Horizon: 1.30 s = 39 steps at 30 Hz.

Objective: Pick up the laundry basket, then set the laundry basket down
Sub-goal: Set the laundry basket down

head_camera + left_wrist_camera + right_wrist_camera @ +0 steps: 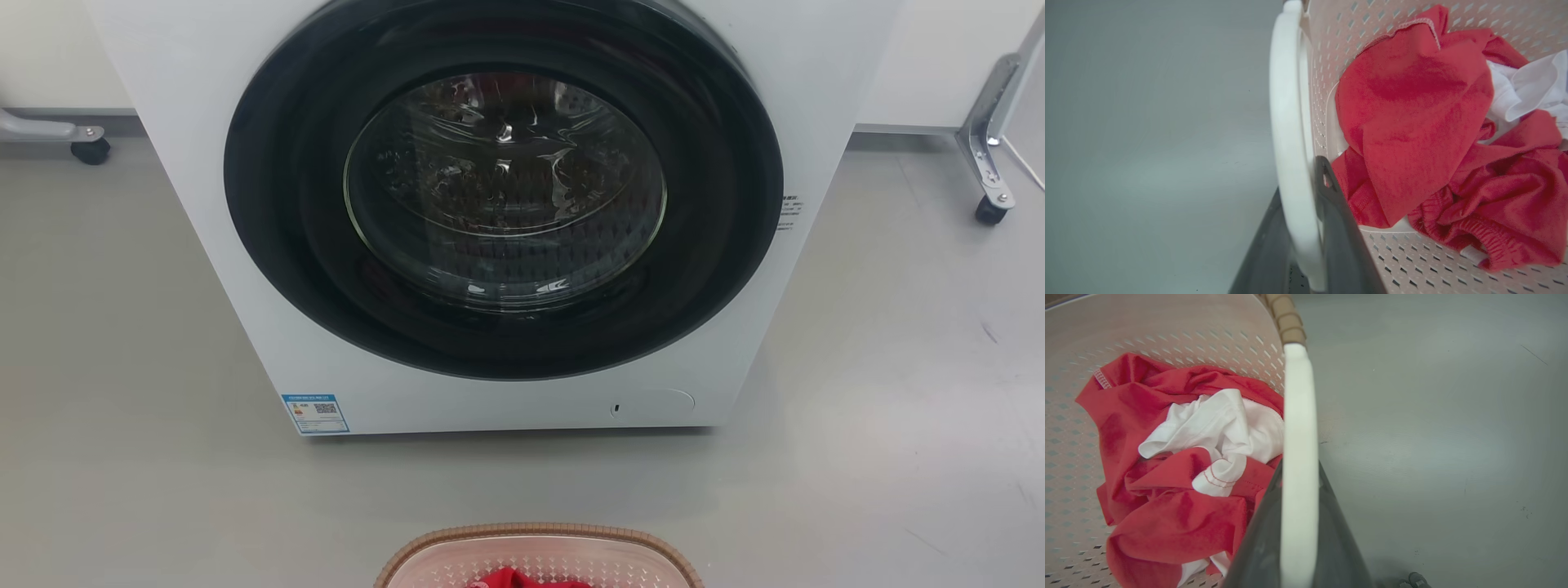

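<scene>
Left end effector (1300,179) is clenched on one white side handle (1290,122) of the laundry basket (1339,32), a dark finger on each side; right end effector (1299,469) grasps the other handle (1299,416) likewise. In the head view the basket's brown woven-look rim (539,532) shows at 6 o'clock, the washing machine (204,122) at 12. Red garments (1404,122) and a white garment (1216,420) lie inside. A blue-edged sticker (315,413) with a QR code sits at the machine's 7 o'clock corner, print too small to read

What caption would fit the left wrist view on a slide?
Left gripper clamping the laundry basket by its white handle, red garment and white garment inside.
</scene>
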{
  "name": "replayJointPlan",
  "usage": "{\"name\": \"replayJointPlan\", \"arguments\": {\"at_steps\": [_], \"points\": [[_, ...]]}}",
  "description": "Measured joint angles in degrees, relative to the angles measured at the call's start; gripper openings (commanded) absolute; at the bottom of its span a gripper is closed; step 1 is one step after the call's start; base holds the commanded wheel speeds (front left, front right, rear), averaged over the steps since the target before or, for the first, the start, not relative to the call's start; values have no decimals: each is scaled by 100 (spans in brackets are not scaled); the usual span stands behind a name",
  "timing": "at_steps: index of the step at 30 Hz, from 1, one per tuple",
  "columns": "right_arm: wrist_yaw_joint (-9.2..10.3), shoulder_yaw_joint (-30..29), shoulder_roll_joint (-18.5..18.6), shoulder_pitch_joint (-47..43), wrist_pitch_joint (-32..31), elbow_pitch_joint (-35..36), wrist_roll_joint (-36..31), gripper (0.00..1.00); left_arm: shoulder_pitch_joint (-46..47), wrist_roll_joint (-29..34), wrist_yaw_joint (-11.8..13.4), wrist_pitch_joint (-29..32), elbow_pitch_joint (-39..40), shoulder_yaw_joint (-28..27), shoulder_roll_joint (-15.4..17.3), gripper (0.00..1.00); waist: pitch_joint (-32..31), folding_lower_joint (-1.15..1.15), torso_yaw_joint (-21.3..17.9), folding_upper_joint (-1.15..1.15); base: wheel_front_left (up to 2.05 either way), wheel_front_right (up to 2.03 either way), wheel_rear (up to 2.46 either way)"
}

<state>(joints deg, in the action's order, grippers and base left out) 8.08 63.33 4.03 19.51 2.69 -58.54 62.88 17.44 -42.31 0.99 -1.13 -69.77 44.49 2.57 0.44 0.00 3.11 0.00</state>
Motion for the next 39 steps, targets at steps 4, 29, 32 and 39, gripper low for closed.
{"name": "replayJointPlan", "arguments": {"at_steps": [4, 29, 32, 39], "points": [[0, 45, 0, 7, 42, -16, 76, 0, 2, -8, -5, -7, -8, 10, -1, 0, 17, 0, -2, 0, 0, 0, 0], [0, 135, 16, 1604, 202, -286, 110, 0, 1221, -99, 132, -209, 171, -68, 13, 0, 1074, 1, -52, 0, 0, 0, 0], [0, 126, 26, 1836, 249, -310, 89, 0, 1438, -99, 177, -226, 220, -75, 25, 0, 1312, 1, -51, 0, 0, 0, 0], [0, 113, 45, 2238, 294, -381, 4, 0, 1791, -99, 256, -250, 330, -86, 44, 0, 1806, 1, -39, 1, 0, 0, 0]]}}
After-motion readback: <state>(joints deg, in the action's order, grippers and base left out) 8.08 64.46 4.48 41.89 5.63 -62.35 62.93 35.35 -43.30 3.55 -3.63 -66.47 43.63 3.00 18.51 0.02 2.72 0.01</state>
